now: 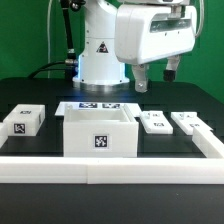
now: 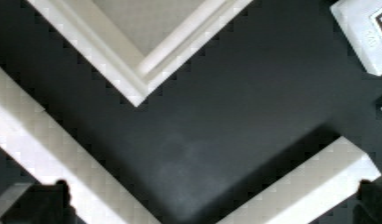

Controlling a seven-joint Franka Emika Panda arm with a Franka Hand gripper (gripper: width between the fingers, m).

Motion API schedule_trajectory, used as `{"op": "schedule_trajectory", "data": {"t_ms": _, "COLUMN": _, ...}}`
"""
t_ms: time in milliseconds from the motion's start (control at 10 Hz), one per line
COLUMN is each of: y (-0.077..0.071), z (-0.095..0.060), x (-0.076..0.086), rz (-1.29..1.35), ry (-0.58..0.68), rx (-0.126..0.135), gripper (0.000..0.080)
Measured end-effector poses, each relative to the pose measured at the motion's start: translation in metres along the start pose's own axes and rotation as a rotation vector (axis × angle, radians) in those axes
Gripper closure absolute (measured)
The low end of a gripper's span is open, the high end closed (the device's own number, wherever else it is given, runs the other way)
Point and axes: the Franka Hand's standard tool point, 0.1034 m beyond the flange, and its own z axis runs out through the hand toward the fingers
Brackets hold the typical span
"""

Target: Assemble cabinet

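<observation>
The cabinet's body, a large white plastic rectangular box (image 1: 98, 132), open at the top and with a square black-and-white tag on its front wall, stands upright in the middle of the black table (image 1: 40, 95). Taking the exterior view as the clock face, its loose parts lie apart from it. A small white tagged plastic block (image 1: 25, 120) sits at nine o'clock. Two small flat white tagged panels sit at three o'clock, the nearer panel (image 1: 153, 122) just beside the box and the farther panel (image 1: 190, 122) next to it. The marker board (image 1: 100, 106) lies behind the box at twelve o'clock, and the long white border bar (image 1: 110, 166) runs along at six.

Your gripper (image 1: 156, 75) hangs in the air at about four o'clock from the box, over the bare table, with its fingers spread and nothing between them. The wrist view shows a white corner rim (image 2: 143, 70), probably the box's, but no fingertips that you can read clearly.

I judge the step in hand to be fetching a panel. Centre over the nearer panel before you descend. Turn the wrist so the fingers straddle its narrow width, then come straight down. That panel lies close to the box wall, so keep the inner finger off the wall. Close on the panel's edges, then lift well clear before carrying it across.
</observation>
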Motion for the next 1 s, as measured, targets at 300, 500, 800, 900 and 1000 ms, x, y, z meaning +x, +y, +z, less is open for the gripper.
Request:
{"op": "schedule_trajectory", "data": {"t_ms": 300, "y": 0.0, "z": 0.0, "x": 0.0, "rz": 0.0, "ry": 0.0, "rx": 0.0, "gripper": 0.0001}}
{"op": "schedule_trajectory", "data": {"t_ms": 500, "y": 0.0, "z": 0.0, "x": -0.001, "rz": -0.031, "ry": 0.005, "rx": -0.006, "gripper": 0.0001}}
{"op": "schedule_trajectory", "data": {"t_ms": 800, "y": -0.004, "z": 0.007, "x": -0.022, "rz": -0.221, "ry": 0.021, "rx": -0.038, "gripper": 0.0001}}
{"op": "schedule_trajectory", "data": {"t_ms": 900, "y": -0.002, "z": 0.01, "x": -0.027, "rz": -0.336, "ry": 0.001, "rx": -0.043, "gripper": 0.0001}}
{"op": "schedule_trajectory", "data": {"t_ms": 1000, "y": -0.003, "z": 0.013, "x": -0.031, "rz": -0.388, "ry": -0.022, "rx": -0.034, "gripper": 0.0001}}
